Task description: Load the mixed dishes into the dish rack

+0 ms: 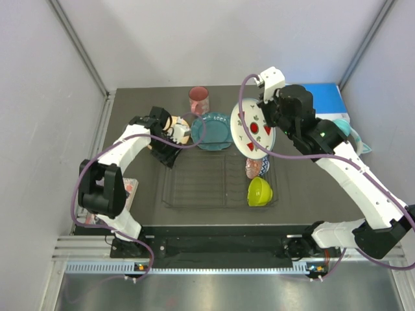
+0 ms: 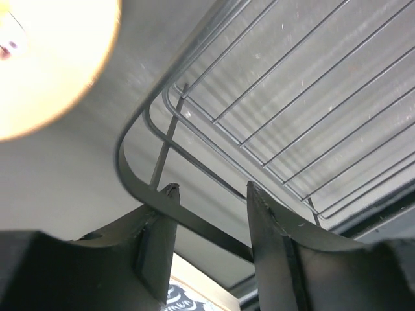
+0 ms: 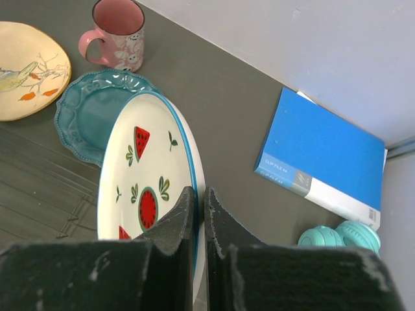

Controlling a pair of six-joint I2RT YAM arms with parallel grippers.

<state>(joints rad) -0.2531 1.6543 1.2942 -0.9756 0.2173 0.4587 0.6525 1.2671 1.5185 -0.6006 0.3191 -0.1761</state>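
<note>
Nearest my bases, the rack (image 1: 194,184) lies flat on the dark table (image 1: 130,110), a shallow basket of thin black wire with rounded corners. A glossy lime bowl (image 1: 259,191) sits in its near right corner, with the pink bowl (image 1: 255,167) just behind it. At the rack's far left corner my left gripper (image 2: 211,188) hangs with its fingers spread and the rim's flat band running between them. A blurred cream plate (image 2: 45,65) lies beside it. Over the rack's far right end my right gripper (image 3: 199,194) pinches the blue-edged rim of the white plate (image 3: 146,175), smooth and round with red watermelon marks, held steeply tilted. Left of it the scalloped teal plate (image 3: 91,113) lies flat on the table. Farther back the pink mug (image 3: 117,32) stands upright. At the far right lie a flat blue binder (image 3: 324,162) and teal headphones (image 3: 340,236).
</note>
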